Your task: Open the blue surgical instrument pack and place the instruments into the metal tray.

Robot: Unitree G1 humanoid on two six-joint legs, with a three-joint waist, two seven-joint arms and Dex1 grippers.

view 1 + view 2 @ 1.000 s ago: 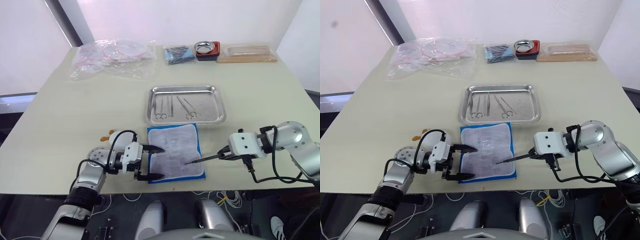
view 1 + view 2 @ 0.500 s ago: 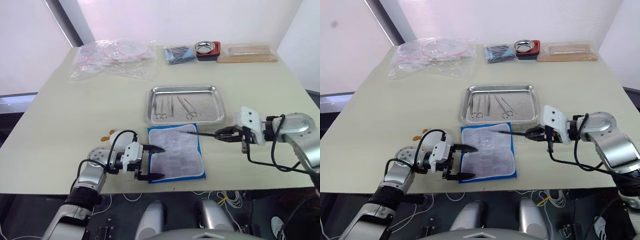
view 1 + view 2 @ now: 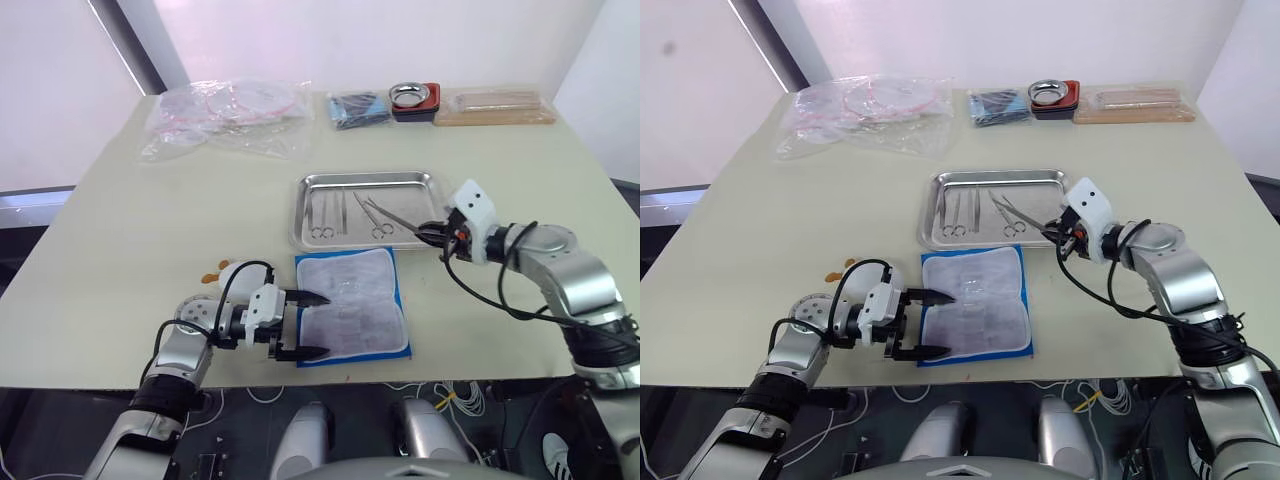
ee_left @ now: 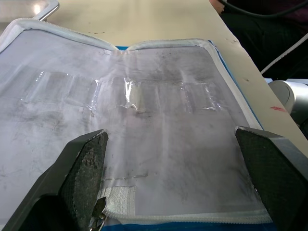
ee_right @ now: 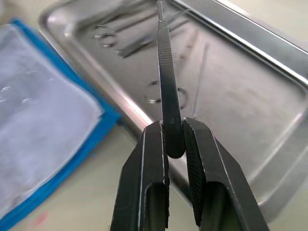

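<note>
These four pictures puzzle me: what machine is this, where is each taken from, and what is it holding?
It is a two-armed humanoid robot at a table. The two wide pictures come from cameras in its head, looking down; the two close-ups come from cameras on its wrists.

The right claw is shut on a thin dark metal instrument, holding it over the large shiny steel tray, where other scissor-like tools already lie. The left claw is open at the edge of the unfolded bright blue instrument pack with pale lining. Plastic bags and a small round metal bowl in a red holder sit farther back.
</note>
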